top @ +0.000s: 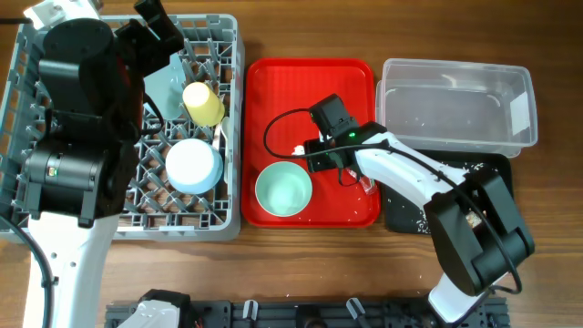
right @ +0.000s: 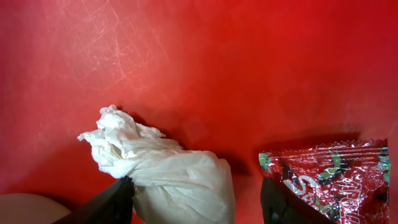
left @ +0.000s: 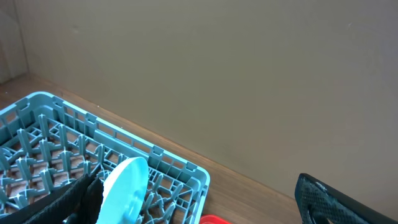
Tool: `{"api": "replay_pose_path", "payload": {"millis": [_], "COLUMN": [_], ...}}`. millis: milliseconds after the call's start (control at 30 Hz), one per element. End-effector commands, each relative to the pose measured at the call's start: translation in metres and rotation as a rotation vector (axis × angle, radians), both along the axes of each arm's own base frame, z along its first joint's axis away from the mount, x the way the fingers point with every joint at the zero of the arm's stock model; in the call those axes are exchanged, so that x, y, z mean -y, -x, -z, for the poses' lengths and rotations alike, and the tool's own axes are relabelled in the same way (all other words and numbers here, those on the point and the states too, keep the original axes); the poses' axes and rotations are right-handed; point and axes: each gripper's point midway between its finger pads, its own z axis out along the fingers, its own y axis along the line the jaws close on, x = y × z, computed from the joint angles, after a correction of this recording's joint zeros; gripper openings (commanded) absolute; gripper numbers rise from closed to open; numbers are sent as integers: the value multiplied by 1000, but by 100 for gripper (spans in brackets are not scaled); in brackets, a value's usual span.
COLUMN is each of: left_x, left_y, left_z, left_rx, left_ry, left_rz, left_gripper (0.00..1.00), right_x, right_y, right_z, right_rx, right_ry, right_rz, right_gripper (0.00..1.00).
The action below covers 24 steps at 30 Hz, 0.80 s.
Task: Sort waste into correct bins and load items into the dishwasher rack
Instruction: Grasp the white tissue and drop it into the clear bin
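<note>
In the right wrist view my right gripper (right: 196, 208) is open on the red tray, with the crumpled white tissue (right: 168, 174) between its fingers and against the left one. The shiny red wrapper (right: 329, 174) lies just outside the right finger. From overhead the right gripper (top: 314, 150) is mid-tray, just behind and to the right of a pale green bowl (top: 283, 189). The grey rack (top: 230, 182) holds an upside-down bowl (top: 193, 165), the yellow cup (top: 202, 102) and the light blue plate (top: 167, 84). My left gripper (top: 157, 25) is open over the rack's far edge, the upright plate (left: 124, 186) beside its left finger.
The clear tub (top: 455, 105) stands at the back right. The black tray (top: 492, 169) in front of it holds white scraps. The red tray (top: 310, 82) sits between rack and tub. The right arm's base is at the front right.
</note>
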Motion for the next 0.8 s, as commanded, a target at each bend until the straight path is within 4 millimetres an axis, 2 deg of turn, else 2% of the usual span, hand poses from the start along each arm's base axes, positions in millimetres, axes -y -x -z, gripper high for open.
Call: {"api": "replay_pose_path", "payload": {"millis": [0,100,167,300,333,400,467,567,600,633,667,700,733,767], "left_x": [0,0,0,0,0,0,-1,0,0,-1,0,0,0,0], "left_y": [-1,-1,-1,-1,-1,-1,-1,-1,-1,-1,-1,-1,-1,-1], "left_z": [-1,-1,0,-1,-1,0,-1,-1,-1,-1,-1,0,-1,-1], "left_rx": [4,4,4,4,4,4,4,4,4,4,4,4,4,4], "left_ry": [16,16,16,16,16,16,16,16,16,16,16,16,16,16], "left_rz": [2,2,2,2,2,2,1,2,2,1,2,2,2,2], "left_gripper": [100,100,100,100,100,100,100,100,100,100,100,100,100,100], "right_x": [4,3,2,2,2,3,2,-2,-1,3,12,27,44,69], "right_y": [4,2,1,5,6,8,6,-5,-10,-17,-23,-29,-34,-38], "right_z": [10,3,-1,0,1,2,-7,-53,-80,-116,-139,-165,-183,-202], "right_rx": [-23,-7,-1,-17,-23,-30,-16,49,96,182,250,336,400,473], "right_ry": [18,10,1,-1,2,7,-1,-35,-50,-61,-53,-26,7,60], "right_rz": [1,3,1,1,0,-1,-2,-4,-16,-27,-3,47,98,186], "right_gripper": [66,62,49,47,43,22,16,13,13,14,17,23,35,37]}}
